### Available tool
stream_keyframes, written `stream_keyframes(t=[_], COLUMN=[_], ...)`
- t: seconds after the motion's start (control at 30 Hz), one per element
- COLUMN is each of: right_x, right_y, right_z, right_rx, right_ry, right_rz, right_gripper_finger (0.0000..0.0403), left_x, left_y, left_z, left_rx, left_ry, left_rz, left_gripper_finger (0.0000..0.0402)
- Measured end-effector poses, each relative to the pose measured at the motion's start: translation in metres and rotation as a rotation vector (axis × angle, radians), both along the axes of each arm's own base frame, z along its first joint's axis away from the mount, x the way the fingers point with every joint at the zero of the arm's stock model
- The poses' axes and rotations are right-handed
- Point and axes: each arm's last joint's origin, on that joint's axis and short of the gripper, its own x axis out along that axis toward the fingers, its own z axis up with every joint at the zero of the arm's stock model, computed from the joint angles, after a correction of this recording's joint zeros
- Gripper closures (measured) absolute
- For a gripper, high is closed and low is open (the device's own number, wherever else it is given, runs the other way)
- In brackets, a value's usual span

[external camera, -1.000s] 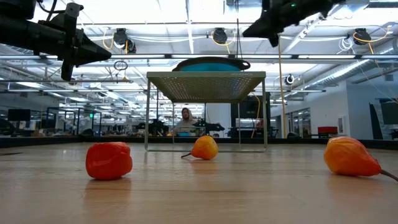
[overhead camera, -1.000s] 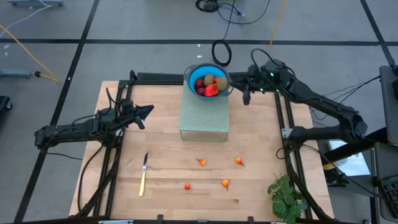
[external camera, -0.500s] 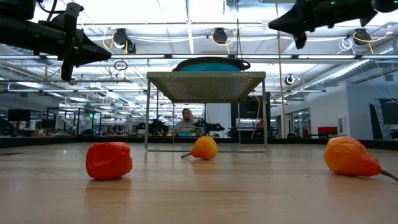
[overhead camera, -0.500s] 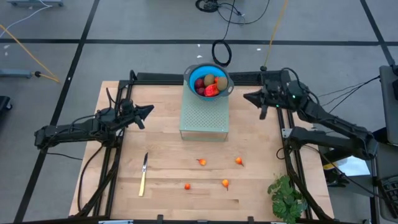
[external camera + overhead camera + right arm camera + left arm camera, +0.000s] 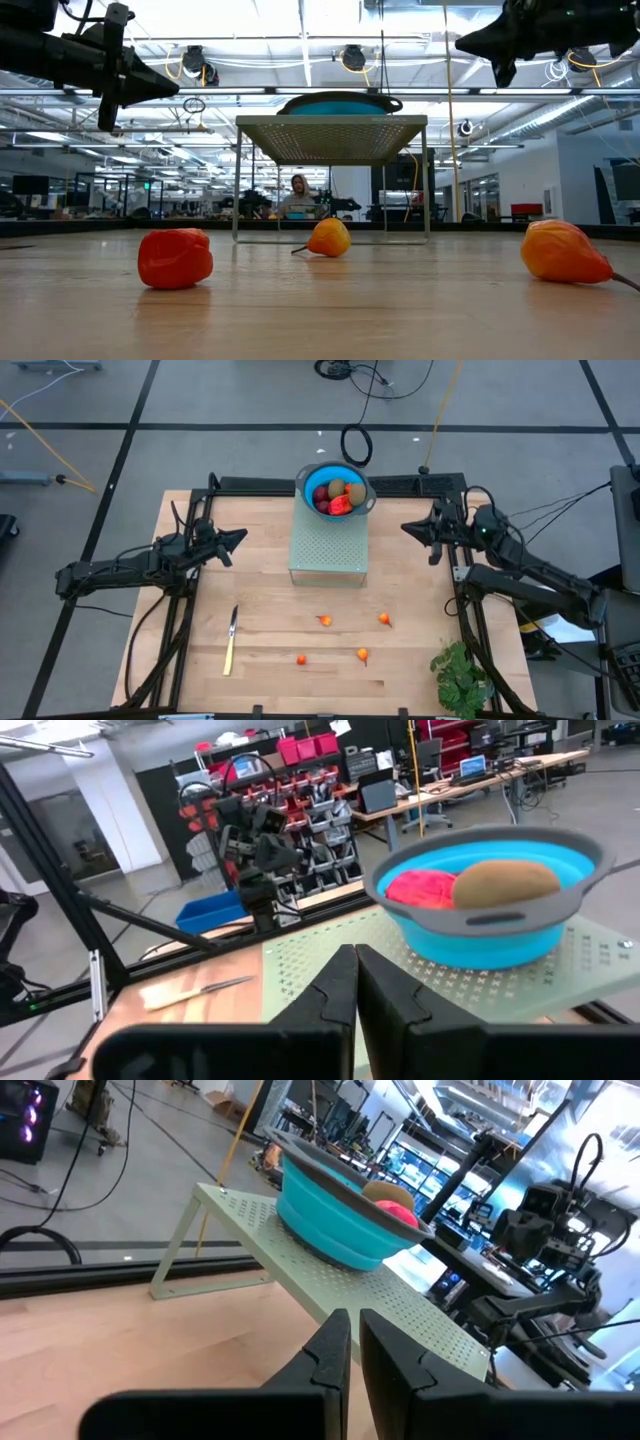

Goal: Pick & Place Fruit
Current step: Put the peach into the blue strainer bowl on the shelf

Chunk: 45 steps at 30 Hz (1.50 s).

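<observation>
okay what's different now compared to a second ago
The right gripper, shut and empty, has drawn away from the blue bowl on the perforated stand, swinging out toward the table's right edge and nearer the front. Nothing was picked up or released. The left gripper, the fruit in the bowl, the four small orange pieces on the table and the knife stayed put.

Overhead, the high camera looks straight down on the whole desk (image 5: 260, 590), the blue bowl (image 5: 336, 492) on its perforated stand (image 5: 328, 550) at the far edge. Down low, a camera sits at desk level, close behind the orange pieces, facing that stand (image 5: 332, 135) and the room beyond. Each wrist camera looks in from an opposite side of the bowl (image 5: 335, 1215) (image 5: 490, 915). All four views share it.
</observation>
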Motion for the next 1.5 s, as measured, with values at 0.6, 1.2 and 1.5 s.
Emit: stream_keyframes(t=[0.6,1.2,1.5], right_x=[-0.009,-0.010,0.000], right_y=[0.006,0.013,0.030], right_z=[-0.029,-0.066,-0.070], right_rx=[-0.043,0.083,0.212], right_ry=[-0.068,-0.266,-0.228], right_rz=[-0.002,0.082,0.273], right_gripper_finger=[0.0403,0.0403,0.0403], left_x=[0.000,0.000,0.000], left_y=[0.000,0.000,0.000], left_z=[0.000,0.000,0.000], left_rx=[-0.012,0.008,0.067], left_ry=[-0.006,0.005,0.039], left_rz=[-0.002,-0.002,0.000], left_gripper_finger=[0.0376,0.0376,0.0376])
